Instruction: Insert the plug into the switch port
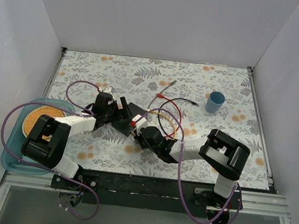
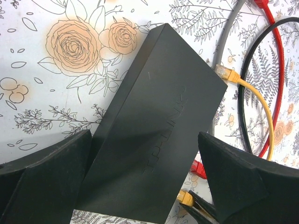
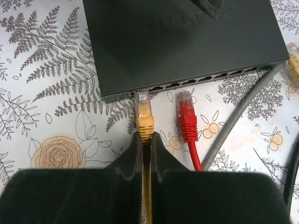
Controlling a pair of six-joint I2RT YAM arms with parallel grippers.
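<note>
The right gripper (image 3: 145, 140) has its fingers (image 3: 126, 163) clenched on the yellow boot just behind the yellow plug (image 3: 143, 109), with the cable running back between them. The step in hand is the final approach. The plug's clear nose sits at the mouth of the switch port (image 3: 135, 92) at the left end of the port row in the right wrist view, and it is judged not yet seated, since its whole body is exposed. The plug's long axis follows the line of the fingers and its nose points away from the arm bases, toward the port face. That face runs slightly skewed to the plug, so the next move likely calls for a small yaw correction, then a straight push along the plug's axis. A loose red plug (image 3: 187, 114) lies just beside it on the floral worktop (image 3: 56, 70), nose also toward the ports, with a grey cable (image 3: 238, 116) to its right. Beyond lies the network switch (image 2: 154, 126), flat on the worktop, long axis parallel to the port face. The left gripper (image 2: 147, 179) straddles its short width, and its fingers (image 2: 46, 182) are open beside the two long edges, not yet clamped on it. A blue cup (image 1: 214, 102) stands well apart at the far side.
</note>
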